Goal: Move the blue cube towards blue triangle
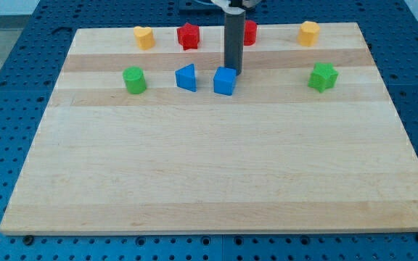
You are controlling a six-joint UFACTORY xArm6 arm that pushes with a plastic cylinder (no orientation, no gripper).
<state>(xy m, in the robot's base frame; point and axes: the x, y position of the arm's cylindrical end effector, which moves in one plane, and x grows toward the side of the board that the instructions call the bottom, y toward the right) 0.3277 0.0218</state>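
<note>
Blue cube [224,81] beside blue triangle [186,77], my tip [236,74] touching cube's upper right, no fingers.

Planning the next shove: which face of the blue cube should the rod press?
Press the blue cube's right face, coming from the view's right; the blue triangle lies directly to its left. My tip sits at the cube's upper-right edge.

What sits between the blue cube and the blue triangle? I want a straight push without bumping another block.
Nothing visible does. The blue cube and blue triangle sit side by side with only bare board between them. My tip is at the cube's upper right edge, on the side away from the triangle.
</note>
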